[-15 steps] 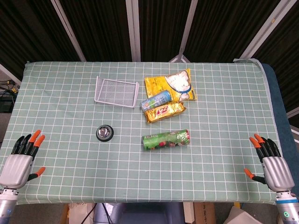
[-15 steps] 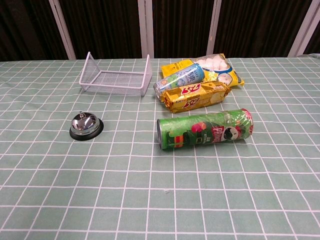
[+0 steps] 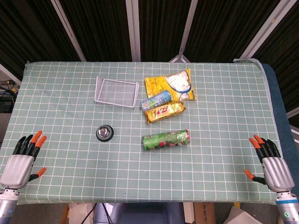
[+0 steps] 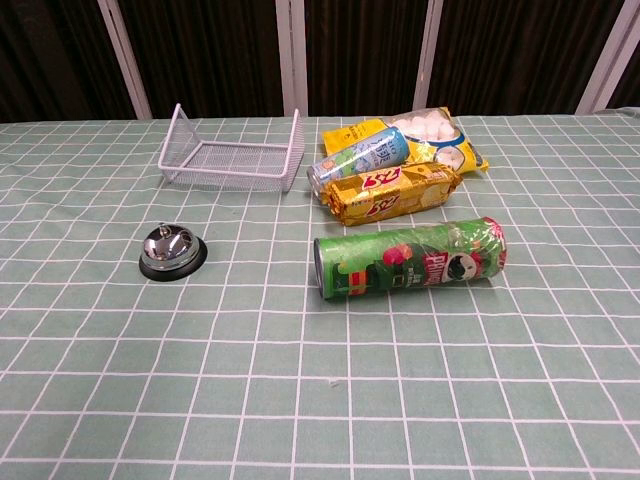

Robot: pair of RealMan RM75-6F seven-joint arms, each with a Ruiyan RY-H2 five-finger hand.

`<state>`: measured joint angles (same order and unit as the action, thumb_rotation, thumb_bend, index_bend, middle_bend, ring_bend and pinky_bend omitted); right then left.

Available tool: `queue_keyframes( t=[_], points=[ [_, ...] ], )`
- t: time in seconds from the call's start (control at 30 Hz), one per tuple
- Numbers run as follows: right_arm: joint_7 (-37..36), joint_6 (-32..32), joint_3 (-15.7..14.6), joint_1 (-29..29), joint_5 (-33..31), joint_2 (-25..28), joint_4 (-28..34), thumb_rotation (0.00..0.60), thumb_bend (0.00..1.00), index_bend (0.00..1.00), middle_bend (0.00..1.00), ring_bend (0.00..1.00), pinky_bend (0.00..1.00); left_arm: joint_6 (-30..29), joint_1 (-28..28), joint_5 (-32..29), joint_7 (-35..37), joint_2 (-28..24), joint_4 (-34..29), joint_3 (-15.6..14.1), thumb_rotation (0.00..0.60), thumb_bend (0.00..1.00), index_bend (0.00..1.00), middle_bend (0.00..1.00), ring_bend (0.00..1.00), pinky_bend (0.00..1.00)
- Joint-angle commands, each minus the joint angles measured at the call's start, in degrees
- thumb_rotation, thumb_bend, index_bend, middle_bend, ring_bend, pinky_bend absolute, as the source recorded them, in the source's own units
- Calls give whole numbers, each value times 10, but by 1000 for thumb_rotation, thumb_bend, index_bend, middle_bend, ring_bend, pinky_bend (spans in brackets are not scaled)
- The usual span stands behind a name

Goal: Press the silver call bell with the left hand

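The silver call bell (image 3: pixel 104 132) on its black base stands left of the table's middle; the chest view shows the bell (image 4: pixel 172 250) alone with nothing touching it. My left hand (image 3: pixel 21 163) hovers open at the near left corner, far to the bell's lower left, fingers spread. At the near right edge my right hand (image 3: pixel 271 167) is open too. Neither hand appears in the chest view.
A white wire basket (image 3: pixel 117 91) lies behind the bell. Right of it sit a yellow snack bag (image 3: pixel 170 85), a blue can (image 3: pixel 156 99), a gold cracker pack (image 3: pixel 163 112) and a green chip tube (image 3: pixel 166 139) on its side. The green checked tablecloth (image 3: pixel 70 102) covers the table.
My left hand has not moved. The right hand and all objects are unchanged.
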<state>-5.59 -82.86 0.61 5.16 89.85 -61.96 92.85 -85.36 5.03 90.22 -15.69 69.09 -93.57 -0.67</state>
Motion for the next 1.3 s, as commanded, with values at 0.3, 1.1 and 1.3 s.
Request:
queue_keyframes(
  t=[0.3, 1.1, 1.3],
  points=[
    [-5, -1, -1, -2, 0, 2, 0, 600, 247, 0, 0, 0, 0, 6, 10, 6, -10, 9, 2, 5, 600, 208, 0, 0, 0, 0],
    [-16, 7, 0, 1, -6, 6, 3, 600, 247, 0, 0, 0, 0, 220, 199, -137, -235, 212, 64, 103, 600, 1000, 0, 0, 0, 0],
    [-20, 8, 0, 1, -7, 7, 4, 600, 247, 0, 0, 0, 0, 226, 208, -152, -235, 236, 98, 88, 600, 1000, 0, 0, 0, 0]
  ],
)
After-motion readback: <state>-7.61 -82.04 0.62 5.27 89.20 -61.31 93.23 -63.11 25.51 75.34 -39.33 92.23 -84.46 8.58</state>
